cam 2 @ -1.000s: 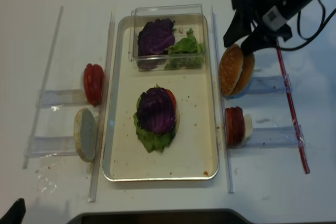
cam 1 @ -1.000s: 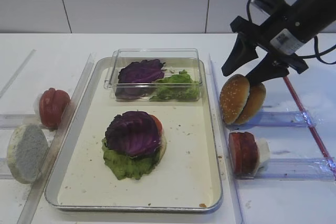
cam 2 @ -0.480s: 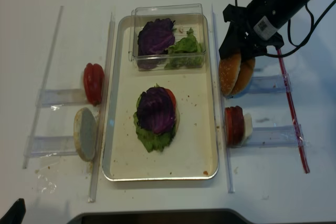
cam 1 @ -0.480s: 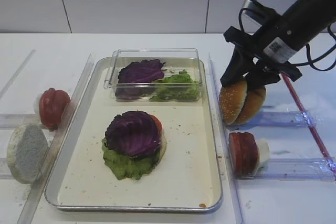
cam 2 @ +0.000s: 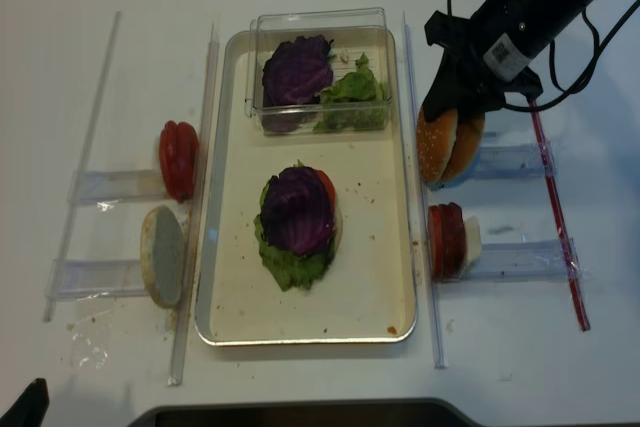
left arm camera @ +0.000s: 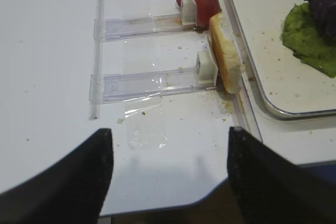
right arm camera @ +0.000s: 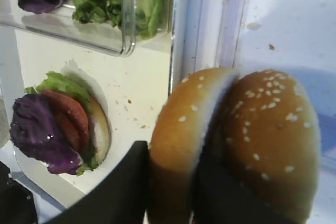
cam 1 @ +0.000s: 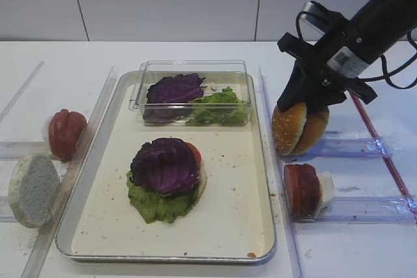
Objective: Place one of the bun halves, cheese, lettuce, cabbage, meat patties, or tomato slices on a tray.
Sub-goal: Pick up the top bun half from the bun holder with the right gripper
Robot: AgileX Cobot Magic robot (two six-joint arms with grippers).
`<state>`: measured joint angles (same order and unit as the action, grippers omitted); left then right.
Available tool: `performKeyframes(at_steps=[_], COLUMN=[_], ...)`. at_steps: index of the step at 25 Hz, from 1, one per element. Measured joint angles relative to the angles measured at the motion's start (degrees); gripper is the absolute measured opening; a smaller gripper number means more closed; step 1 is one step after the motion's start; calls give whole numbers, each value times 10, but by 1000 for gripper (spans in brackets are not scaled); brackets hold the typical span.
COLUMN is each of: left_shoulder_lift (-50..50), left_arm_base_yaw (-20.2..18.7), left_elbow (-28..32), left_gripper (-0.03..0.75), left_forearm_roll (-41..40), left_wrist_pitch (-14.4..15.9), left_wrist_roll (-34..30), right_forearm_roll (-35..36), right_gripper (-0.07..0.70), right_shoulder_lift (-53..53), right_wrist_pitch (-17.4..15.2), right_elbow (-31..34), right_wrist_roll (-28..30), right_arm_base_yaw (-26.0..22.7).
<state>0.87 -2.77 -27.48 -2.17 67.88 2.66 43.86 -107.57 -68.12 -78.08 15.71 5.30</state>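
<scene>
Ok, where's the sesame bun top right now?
In the high view, the sesame bun top stands on edge right of the tray, above the tomato slices, with the right gripper around it.

The right arm (cam 1: pixel 381 14) is showing as a thick matte-black tube, widening into a boxier black block near the wrist. A small white label with dark print (cam 1: pixel 344 60) is sitting on that block (the print is too small to read). Black cables (cam 2: pixel 570 42) are looping loosely off the arm, one arcing over the top, another trailing behind it. The right tool (cam 1: pixel 303 99) is ending in two flat, black, tapering fingers (right arm camera: pixel 118 192). The left tool (left arm camera: pixel 168 177) is appearing only as two broad, dark, blurred wedge shapes with rounded corners.
</scene>
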Motion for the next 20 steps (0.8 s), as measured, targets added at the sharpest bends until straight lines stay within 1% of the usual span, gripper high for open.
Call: performKeyframes(at_steps=[10,20], left_shoulder_lift=[0,0], left_arm_base_yaw=[0,0], left_elbow=[0,0], left_gripper=[429,428], left_forearm_roll=[0,0], left_wrist_pitch=[0,0], left_wrist_roll=[0,0], right_forearm_roll=[-6,-7], right_gripper=[152,141], right_shoulder_lift=[0,0], right_wrist_pitch=[-1,-2], right_elbow=[0,0], right_wrist_roll=[-14,-15], right_arm_base_yaw=[0,0])
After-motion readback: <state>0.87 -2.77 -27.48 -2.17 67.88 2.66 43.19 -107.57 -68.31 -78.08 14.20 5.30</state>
